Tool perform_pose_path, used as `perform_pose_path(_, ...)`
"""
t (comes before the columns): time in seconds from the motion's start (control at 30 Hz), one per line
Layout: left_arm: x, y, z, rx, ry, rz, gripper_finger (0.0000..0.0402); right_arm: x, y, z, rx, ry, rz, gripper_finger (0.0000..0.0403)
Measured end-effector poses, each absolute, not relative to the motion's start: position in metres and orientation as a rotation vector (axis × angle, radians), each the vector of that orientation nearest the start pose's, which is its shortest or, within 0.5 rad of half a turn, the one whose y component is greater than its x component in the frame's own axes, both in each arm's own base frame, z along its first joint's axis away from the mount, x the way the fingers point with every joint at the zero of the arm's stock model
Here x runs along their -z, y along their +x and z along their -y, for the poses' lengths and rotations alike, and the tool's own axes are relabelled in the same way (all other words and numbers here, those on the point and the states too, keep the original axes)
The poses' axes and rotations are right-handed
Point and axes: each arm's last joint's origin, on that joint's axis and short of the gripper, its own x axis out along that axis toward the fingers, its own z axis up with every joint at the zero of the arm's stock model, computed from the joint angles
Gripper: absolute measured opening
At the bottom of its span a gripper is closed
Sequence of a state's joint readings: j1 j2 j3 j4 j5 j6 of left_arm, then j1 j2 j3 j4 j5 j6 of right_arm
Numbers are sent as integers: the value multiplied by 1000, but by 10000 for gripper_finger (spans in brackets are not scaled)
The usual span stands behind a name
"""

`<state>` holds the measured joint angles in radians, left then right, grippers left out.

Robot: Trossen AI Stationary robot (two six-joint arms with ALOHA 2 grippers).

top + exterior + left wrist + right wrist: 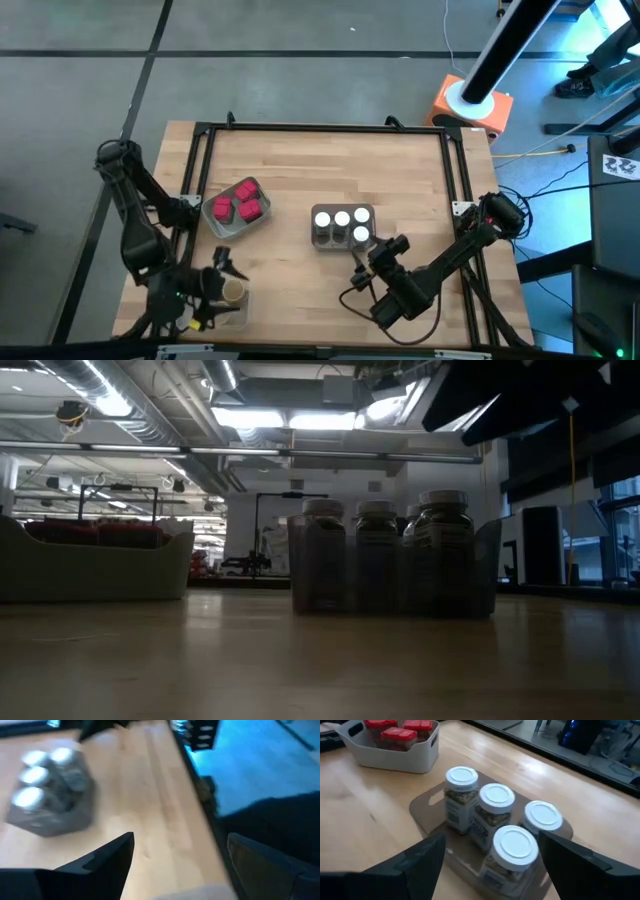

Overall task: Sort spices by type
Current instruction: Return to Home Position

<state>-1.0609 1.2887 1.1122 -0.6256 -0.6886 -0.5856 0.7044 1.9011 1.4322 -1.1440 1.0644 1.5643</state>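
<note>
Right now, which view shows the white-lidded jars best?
The right wrist view: all four white-lidded jars show lids, and most show labels. The high view gives only lids, the low view overlapping sides, the left wrist view a farther glimpse.

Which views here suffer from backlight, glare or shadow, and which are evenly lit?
Low view: bright ceiling lights shine beyond the round white-lidded spice jars, so these read as dark shapes and the wooden table looks dim. High view: light is even across the table. Right wrist view: well lit, the lids faintly glossy. Left wrist view: the lids glare white.
</note>
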Motion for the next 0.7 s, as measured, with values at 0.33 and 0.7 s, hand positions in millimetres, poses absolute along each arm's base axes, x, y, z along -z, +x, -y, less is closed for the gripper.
perform_pose_path(0.33, -308, 185, 176, -45, 131, -593, 255, -212, 297, -196, 817, 140, -625, 314)
perform_pose_path(0.7, -302, 215, 128, -94, 322, -745, 93, -219, 343, -145, 629, -47, -939, 176)
